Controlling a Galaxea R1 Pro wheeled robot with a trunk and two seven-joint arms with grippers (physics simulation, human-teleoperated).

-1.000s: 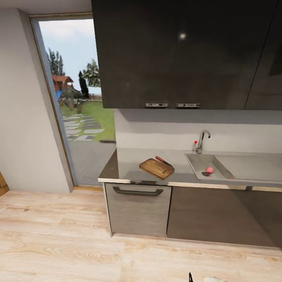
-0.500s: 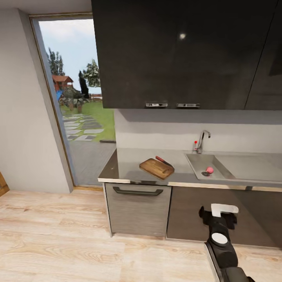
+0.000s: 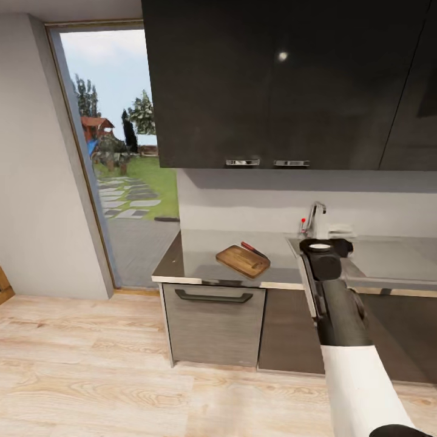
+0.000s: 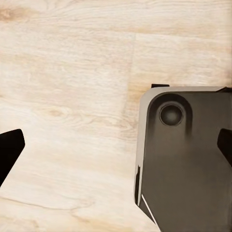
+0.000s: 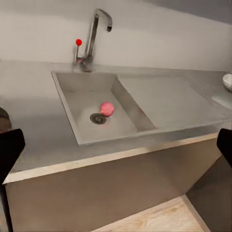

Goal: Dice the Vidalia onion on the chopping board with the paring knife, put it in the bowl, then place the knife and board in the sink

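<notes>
Reaching toward the matte grey rectangular sink (image 5: 99,108) with my right gripper (image 5: 116,145), I had my jaws spread wide and empty, one dark fingertip at each edge of the right wrist view. The small round pink-red Vidalia onion (image 5: 107,108) lay ahead of and below my jaws on the basin floor, just beside the round drain (image 5: 98,118), with the angular chrome tap (image 5: 95,36) and its red knob beyond it. In the head view my right arm (image 3: 340,315) stretched over the front edge of the long grey countertop (image 3: 200,258), covering the basin. Off to the left of my jaws sat the brown wooden chopping board (image 3: 243,260) with the red-handled paring knife (image 3: 254,249) at its far edge. My left gripper (image 4: 116,145) hung open and empty over the light wood floor (image 4: 72,96). I judged the risks to be nudging the round bulb so it rolled off, or catching the basin's near wall by descending too early.
</notes>
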